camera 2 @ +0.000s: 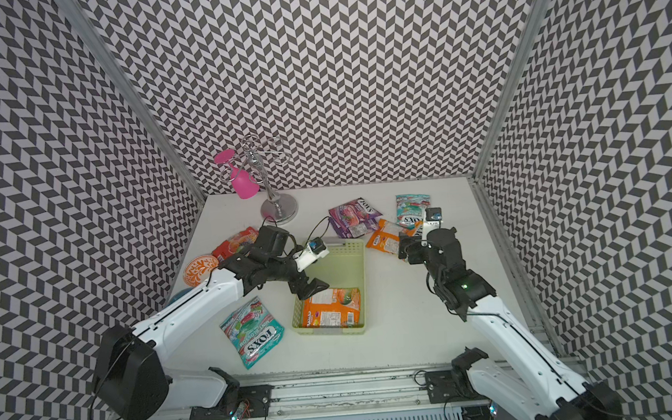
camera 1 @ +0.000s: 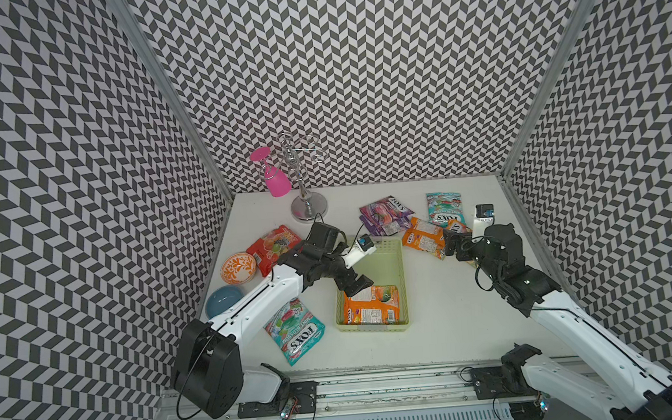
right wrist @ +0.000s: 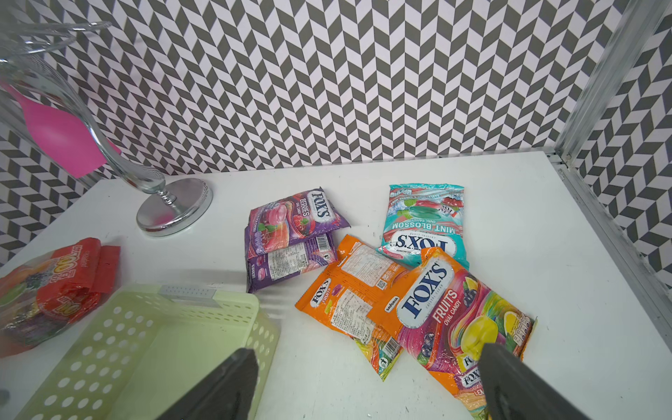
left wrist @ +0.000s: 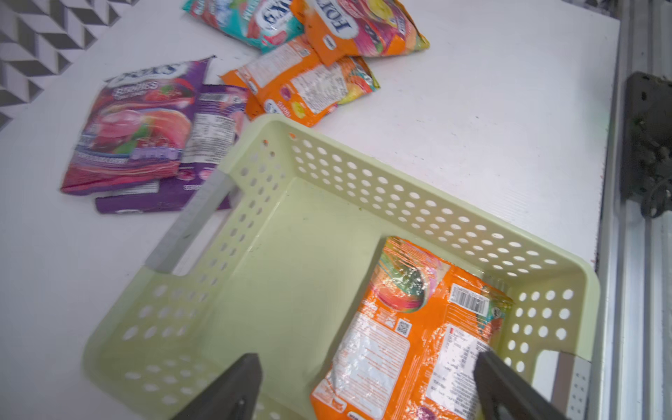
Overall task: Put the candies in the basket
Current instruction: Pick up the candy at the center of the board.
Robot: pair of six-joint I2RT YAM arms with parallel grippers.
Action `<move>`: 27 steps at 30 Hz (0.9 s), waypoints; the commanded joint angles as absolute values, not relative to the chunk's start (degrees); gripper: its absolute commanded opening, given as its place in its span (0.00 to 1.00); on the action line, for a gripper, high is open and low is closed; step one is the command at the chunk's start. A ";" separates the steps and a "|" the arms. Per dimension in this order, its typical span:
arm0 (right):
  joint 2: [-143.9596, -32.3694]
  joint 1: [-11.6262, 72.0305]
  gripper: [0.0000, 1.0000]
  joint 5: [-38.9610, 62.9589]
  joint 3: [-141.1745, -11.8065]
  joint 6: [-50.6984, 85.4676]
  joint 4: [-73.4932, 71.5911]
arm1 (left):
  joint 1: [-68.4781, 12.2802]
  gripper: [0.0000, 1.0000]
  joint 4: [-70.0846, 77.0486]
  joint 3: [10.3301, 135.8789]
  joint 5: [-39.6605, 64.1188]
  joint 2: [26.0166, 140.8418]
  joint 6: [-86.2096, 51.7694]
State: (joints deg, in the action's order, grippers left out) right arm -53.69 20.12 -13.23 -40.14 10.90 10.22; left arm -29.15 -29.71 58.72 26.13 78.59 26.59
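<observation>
The left gripper [left wrist: 367, 385] hangs over the basket [left wrist: 400, 203] with fingers wide and empty. An orange bag [left wrist: 411, 327] lies flat inside below it, a stance that suits a release. The right gripper [right wrist: 367, 363], equally wide, hovers by the far pile, likely lining up on the Fruits bag [right wrist: 454, 309], though contact is hard to judge. Only the top views show the teal bag lying left of the basket, while the right wrist view shows the Fruits bag overlapping a second orange bag [right wrist: 349, 302] and the mint bag [right wrist: 423, 218].
</observation>
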 commanded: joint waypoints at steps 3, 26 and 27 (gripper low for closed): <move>-55.99 20.30 0.98 -16.23 -40.35 11.63 7.95 | -24.15 0.99 -26.13 58.03 24.47 74.74 22.99; -77.73 20.83 0.83 -23.50 -47.07 14.62 17.27 | -14.41 0.99 -17.68 57.53 2.86 71.36 12.75; -78.68 20.83 0.83 -24.87 -47.36 14.57 17.93 | -14.28 0.99 -17.65 57.66 2.51 71.45 12.68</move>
State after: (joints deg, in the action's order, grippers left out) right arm -76.79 20.49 -19.35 -45.71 14.20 15.59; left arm -14.59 -18.63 56.05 4.67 72.31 13.67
